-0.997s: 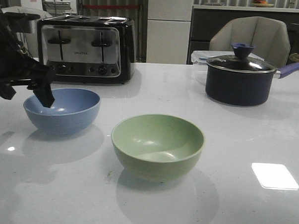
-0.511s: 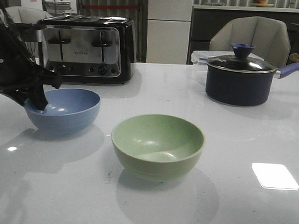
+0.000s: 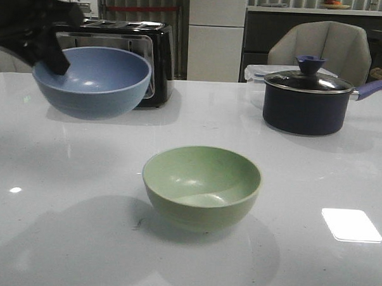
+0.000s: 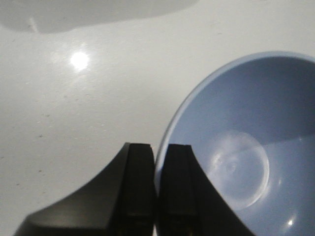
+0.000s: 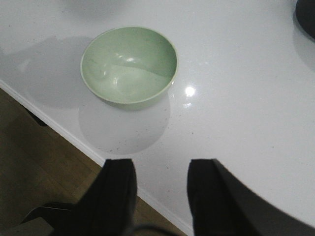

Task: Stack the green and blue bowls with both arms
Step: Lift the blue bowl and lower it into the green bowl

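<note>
Gripping the near-left rim of the blue bowl [image 3: 92, 82], the left gripper [image 3: 52, 54] holds it in the air above the left part of the white table [image 3: 317, 167], in front of the chrome and black toaster [image 3: 158, 59]. From the left wrist, its two dark fingers [image 4: 139, 187] stand almost together with the thin pale edge of the bowl [image 4: 236, 147] pinched between them, one finger outside the wall and one inside. The bowl is dusty blue and matte, round with a smooth curved wall, and a faint ring marks its flat bottom; it hangs tilted a little, so its inside faces the front camera. A soft broad shadow lies on the table beneath it.

Sitting upright on the table near the middle, well apart from the lifted bowl, the green bowl [image 3: 202, 186] is the same shape in pale sage, empty, with small glints of light on its inner wall. The right wrist view shows it [image 5: 129, 66] close to the table's front edge, with the right gripper [image 5: 160, 194] hovering short of it, jaws about half open and holding nothing. A dark blue saucepan [image 3: 307, 100] with a glass lid stands at the far right.
</note>
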`<state>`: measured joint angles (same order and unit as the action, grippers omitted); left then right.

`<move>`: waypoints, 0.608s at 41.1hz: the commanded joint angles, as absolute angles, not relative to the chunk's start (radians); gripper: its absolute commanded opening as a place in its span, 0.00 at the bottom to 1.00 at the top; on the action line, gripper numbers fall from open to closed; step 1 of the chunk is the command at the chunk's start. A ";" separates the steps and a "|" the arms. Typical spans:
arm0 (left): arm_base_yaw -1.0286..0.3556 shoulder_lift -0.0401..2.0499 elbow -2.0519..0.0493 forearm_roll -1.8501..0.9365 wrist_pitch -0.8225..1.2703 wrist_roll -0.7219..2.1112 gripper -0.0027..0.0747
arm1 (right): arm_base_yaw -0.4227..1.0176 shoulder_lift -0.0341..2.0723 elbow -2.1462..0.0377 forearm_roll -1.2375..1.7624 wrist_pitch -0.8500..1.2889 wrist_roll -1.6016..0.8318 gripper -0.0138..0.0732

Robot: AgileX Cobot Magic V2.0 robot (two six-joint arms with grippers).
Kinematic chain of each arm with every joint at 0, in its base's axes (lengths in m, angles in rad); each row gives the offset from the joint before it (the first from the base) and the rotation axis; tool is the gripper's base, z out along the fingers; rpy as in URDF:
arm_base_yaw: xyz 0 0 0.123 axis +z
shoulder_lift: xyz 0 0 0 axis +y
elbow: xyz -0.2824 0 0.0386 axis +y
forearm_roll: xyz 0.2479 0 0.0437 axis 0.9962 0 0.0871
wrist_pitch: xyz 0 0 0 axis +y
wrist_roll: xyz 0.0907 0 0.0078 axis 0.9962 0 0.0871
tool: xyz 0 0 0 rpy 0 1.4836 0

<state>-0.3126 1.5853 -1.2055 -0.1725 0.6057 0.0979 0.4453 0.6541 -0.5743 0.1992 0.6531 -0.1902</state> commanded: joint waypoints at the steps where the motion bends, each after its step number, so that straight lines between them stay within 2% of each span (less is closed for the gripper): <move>1: -0.393 1.507 -1.238 -0.197 0.581 0.100 0.15 | 0.445 0.652 -0.601 0.202 0.587 -0.200 0.60; 12: -0.583 1.553 -1.238 -0.222 0.521 0.100 0.15 | 0.445 0.652 -0.601 0.202 0.587 -0.200 0.60; 25: -0.616 1.657 -1.238 -0.299 0.459 0.100 0.15 | 0.445 0.652 -0.601 0.202 0.587 -0.200 0.60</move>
